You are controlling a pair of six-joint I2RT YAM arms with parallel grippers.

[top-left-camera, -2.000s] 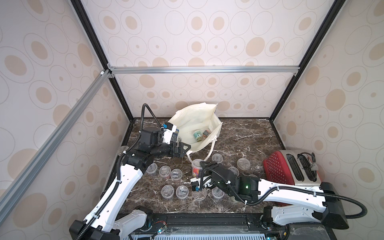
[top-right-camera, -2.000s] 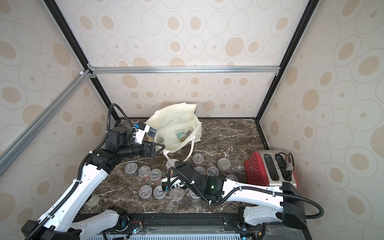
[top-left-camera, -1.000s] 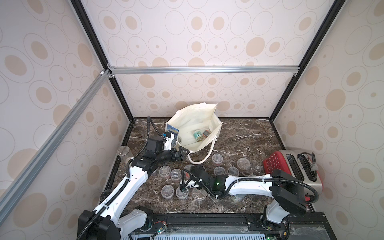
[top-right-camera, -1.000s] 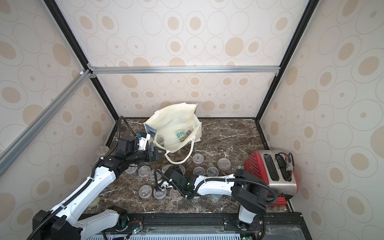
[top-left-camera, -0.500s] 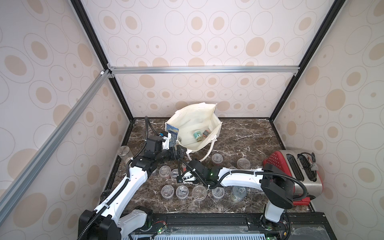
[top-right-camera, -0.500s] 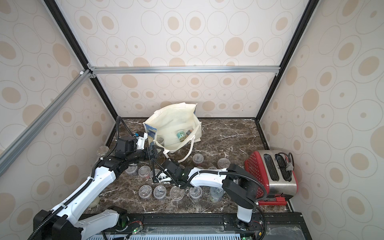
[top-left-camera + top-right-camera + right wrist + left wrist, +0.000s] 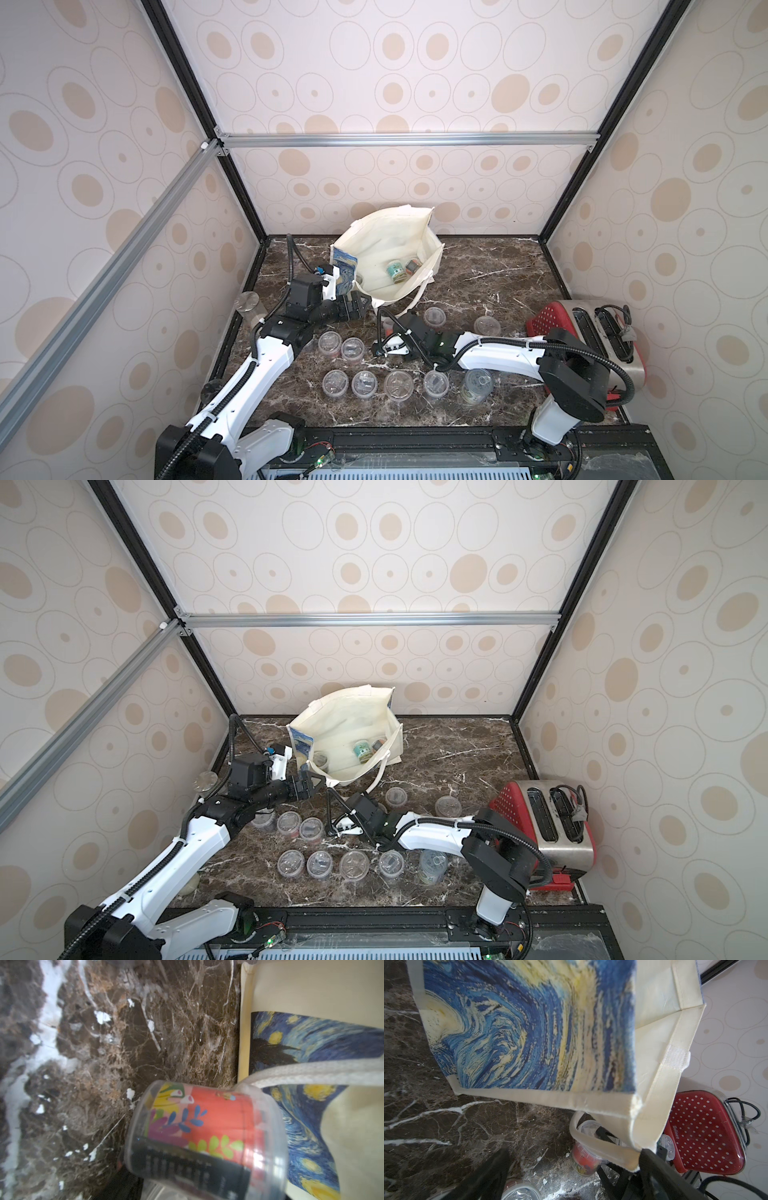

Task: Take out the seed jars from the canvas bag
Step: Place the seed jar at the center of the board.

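Standing nearest on the dark marble worktop: four clear, lidded seed jars in a close upright row. A taller clear container stands at the row's right end. Behind them, two further clear jars sit side by side next to the left forearm.

Right claw: extended from the right base, low over the worktop, jaws set either side of a red-labelled jar. Its wrist view shows the label's black printed part lying along the jar's wall; whether the jaws press it I cannot tell. This jar stands on the worktop outside the bag, within the loop of a white strap handle.

Left claw: jaws spread wide at the bag's near corner, closed on nothing. Its wrist view shows the black fingers well apart below the blue-and-yellow print.

Further back: two lone clear jars on open marble. A red-and-steel toaster stands at the far right and a tall clear cylinder by the left wall.

Farthest: canvas bag, cream, mouth open, near the back wall. Inside lie a teal-labelled jar, a dark-and-red jar just beside it, and a clear jar nearer the left claw.
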